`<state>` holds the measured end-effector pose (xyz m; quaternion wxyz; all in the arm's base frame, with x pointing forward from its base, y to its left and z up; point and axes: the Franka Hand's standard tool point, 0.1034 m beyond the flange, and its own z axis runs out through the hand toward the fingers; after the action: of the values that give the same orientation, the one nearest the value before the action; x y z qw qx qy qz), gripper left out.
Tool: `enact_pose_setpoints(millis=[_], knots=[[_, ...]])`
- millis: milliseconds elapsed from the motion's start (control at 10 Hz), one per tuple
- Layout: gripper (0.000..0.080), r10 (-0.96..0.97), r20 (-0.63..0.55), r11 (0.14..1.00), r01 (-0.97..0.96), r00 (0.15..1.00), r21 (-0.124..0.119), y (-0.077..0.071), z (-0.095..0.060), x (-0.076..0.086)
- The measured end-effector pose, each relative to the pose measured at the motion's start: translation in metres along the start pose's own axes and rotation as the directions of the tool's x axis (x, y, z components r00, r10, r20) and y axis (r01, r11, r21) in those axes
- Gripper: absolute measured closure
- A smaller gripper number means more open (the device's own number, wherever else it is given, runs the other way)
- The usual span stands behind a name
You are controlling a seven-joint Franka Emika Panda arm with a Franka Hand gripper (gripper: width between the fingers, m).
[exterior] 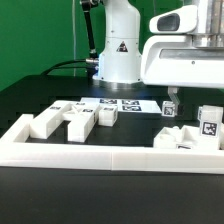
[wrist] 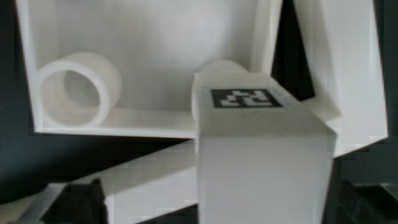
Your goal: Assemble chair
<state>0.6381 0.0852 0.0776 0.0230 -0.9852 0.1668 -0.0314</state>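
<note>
My claw (exterior: 172, 103) is spread wide astride the tagged chair bar (wrist: 253, 150) (barely any room on the right), with the holed plate (wrist: 160, 40) rim right beside it.

My arm (exterior: 118, 45) rises at the back and bends forward. Its wrist (exterior: 186, 55) sits level, with the gripper (exterior: 171, 100) pointing straight down beneath it. The jaws are spread wide, fingers (wrist: 39, 208) well apart.
</note>
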Motion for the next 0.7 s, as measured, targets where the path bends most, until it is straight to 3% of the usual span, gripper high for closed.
enact_pose_setpoints(millis=[100,300,700], knots=[[0.0177,0.008,0.000,1.000,-0.008,1.000,0.000,0.0000,0.0000,0.0000],[0.0513,0.027,0.000,1.000,-0.027,1.000,0.000,0.0000,0.0000,0.0000],[0.0510,0.295,0.002,0.956,-0.295,0.956,0.002,-0.0008,0.0002,-0.0006]])
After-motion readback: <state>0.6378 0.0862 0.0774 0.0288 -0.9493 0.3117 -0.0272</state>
